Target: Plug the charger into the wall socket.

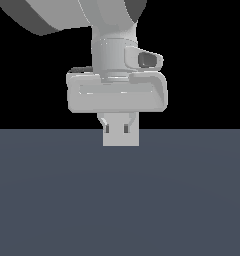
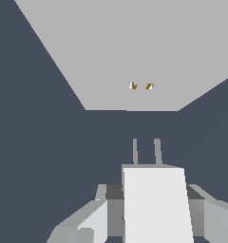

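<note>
The charger (image 2: 154, 209) is a white block held between the fingers (image 2: 94, 223) of my gripper (image 2: 154, 204), which is shut on it. Its two thin prongs (image 2: 135, 152) stick out toward the wall socket (image 2: 111, 52), a flat light-grey plate ahead. The plate's two yellowish holes (image 2: 141, 86) lie almost in line with the prongs, with a stretch of dark floor still showing between prong tips and plate. In the exterior view the gripper (image 1: 117, 129) hangs low under the hand, and a pale block (image 1: 121, 139) shows at its tips. I cannot tell there whether that block is charger or socket.
A dark blue-grey floor (image 1: 120, 200) spreads all around, with black background behind the arm. The wide grey hand (image 1: 117, 92) and the wrist above it fill the upper middle of the exterior view.
</note>
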### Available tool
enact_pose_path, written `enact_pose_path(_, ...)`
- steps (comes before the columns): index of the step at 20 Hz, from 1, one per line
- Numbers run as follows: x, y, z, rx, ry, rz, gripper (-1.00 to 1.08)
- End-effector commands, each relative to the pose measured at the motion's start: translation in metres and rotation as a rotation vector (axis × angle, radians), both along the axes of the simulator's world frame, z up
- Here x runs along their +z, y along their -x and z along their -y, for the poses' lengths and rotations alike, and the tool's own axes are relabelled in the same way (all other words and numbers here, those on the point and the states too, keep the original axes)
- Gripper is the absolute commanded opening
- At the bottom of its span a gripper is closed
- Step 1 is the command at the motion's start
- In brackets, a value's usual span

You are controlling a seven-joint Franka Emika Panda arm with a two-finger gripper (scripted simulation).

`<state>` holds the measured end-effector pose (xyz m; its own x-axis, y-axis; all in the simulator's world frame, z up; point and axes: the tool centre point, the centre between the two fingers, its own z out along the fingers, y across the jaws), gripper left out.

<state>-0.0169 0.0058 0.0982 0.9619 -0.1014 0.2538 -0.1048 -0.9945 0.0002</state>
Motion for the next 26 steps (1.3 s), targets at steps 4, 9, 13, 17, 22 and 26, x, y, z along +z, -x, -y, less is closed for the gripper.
enact_pose_path(4,0.002,-0.003,-0.002,-0.017,0.000,-0.001,-1.00)
enact_pose_path(9,0.002,-0.003,-0.002,-0.017,0.000,-0.001,-1.00)
enact_pose_path(13,0.002,-0.006,-0.001,-0.017,0.000,-0.001,-1.00)
enact_pose_path(17,0.002,-0.015,0.000,-0.017,0.000,-0.001,-1.00)
enact_pose_path(22,0.002,-0.033,0.002,-0.017,0.000,-0.001,-1.00)
enact_pose_path(26,0.002,-0.045,0.004,-0.017,0.000,-0.001,-1.00)
